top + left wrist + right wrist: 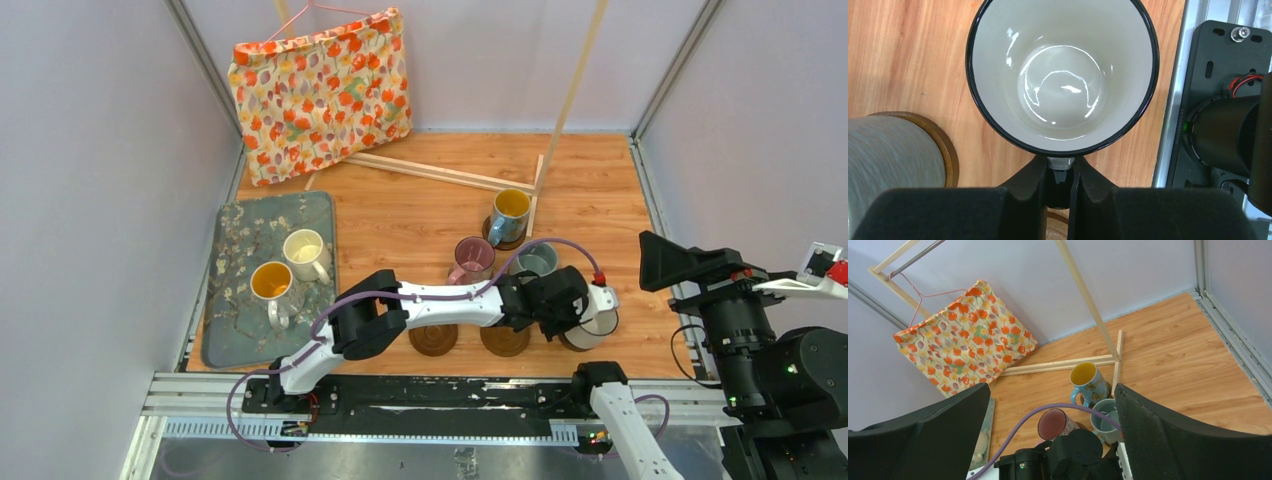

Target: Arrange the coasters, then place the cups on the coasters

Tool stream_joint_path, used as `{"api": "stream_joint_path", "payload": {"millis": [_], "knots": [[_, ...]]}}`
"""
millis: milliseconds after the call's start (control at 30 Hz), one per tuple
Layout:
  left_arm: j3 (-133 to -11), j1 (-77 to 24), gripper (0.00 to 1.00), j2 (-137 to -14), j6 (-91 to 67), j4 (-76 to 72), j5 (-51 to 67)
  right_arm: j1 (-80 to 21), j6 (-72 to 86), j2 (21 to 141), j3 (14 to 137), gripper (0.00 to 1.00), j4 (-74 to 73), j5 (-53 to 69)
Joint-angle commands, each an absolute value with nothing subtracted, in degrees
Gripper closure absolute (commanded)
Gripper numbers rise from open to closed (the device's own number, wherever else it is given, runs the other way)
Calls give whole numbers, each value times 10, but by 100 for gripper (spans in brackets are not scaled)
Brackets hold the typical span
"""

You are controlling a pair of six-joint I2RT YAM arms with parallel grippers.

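Left claw is pinching the handle of the white dark-rimmed cup, cup sitting straight ahead of it, mouth up, handle pointing back at the claw. Right claw is hanging spread wide, gripping nothing, so left arm is nearer. Top view is showing a brown coaster edge peeking under the cup; left wrist view is hiding it, so centring can't be told.
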State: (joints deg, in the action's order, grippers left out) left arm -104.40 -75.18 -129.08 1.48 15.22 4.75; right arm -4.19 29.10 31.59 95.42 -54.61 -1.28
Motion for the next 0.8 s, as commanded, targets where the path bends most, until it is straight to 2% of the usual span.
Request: {"api": "stream_joint_path", "payload": {"millis": [0, 767], "knots": [[-1032, -749, 100, -1271, 8, 119, 53, -51, 298, 316, 952, 0, -544, 11], [-1008, -745, 100, -1249, 11, 116, 55, -50, 304, 316, 942, 0, -539, 17]]}}
